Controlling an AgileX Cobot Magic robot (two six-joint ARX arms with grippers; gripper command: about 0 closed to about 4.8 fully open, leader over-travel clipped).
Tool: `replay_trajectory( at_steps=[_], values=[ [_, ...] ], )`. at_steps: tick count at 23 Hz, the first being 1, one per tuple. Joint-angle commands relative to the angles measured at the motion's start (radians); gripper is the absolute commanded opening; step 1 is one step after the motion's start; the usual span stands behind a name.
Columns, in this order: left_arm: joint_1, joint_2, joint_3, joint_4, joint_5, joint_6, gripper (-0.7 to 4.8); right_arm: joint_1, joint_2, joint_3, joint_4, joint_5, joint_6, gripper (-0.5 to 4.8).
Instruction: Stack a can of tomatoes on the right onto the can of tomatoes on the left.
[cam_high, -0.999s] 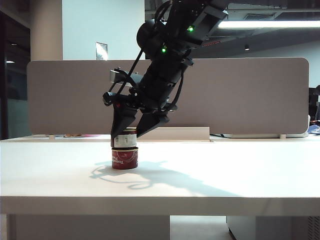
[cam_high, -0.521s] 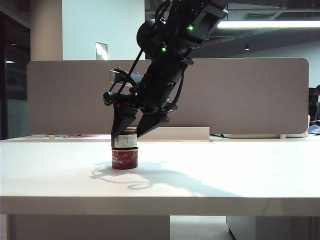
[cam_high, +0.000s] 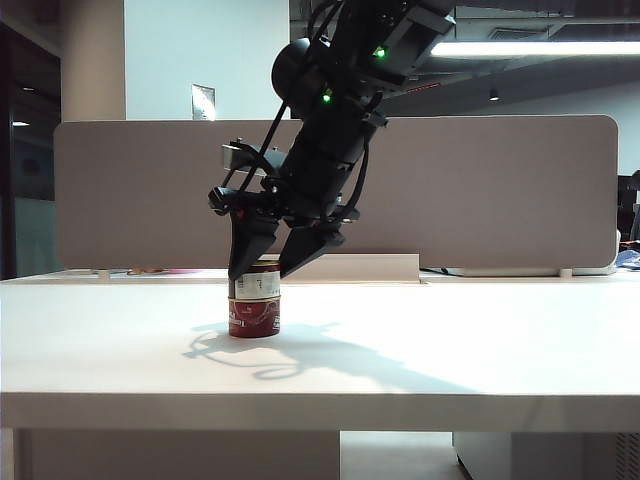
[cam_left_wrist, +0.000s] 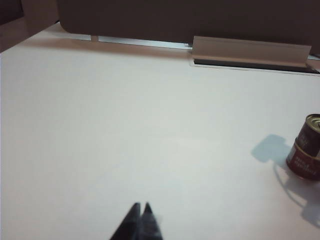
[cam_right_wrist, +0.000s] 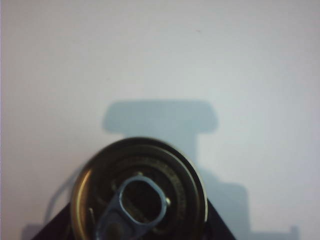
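White table (cam_high: 450, 340) before a grey partition (cam_high: 500, 190), lower tomato can (cam_high: 254, 317) standing on it, upper tomato can (cam_high: 255, 283) stacked on that, right gripper (cam_high: 272, 268) fingers clasping the upper can, left gripper (cam_left_wrist: 140, 214) fingers closed together, empty, well apart from the stack.

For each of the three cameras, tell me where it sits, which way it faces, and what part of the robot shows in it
Exterior view: level with the table, facing across it; shows the right arm and right gripper around the upper can on the lower can.
Left wrist view: low over the table, looking across; shows the shut left gripper.
Right wrist view: straight above the upper can's lid; finger edges show.
All three share the stacked cans.
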Motion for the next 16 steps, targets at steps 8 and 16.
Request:
replay_trajectory(
  at_steps=[8,16],
  values=[
    [0.001,0.001,0.005,0.024,0.001,0.004,-0.06,-0.002,0.005,-0.006,-0.030,-0.009,0.003,2.77],
    [0.001,0.001,0.005,0.024,0.001,0.004,-0.06,-0.001,0.005,-0.006,-0.024,-0.028,0.004,3.37]
  ],
)
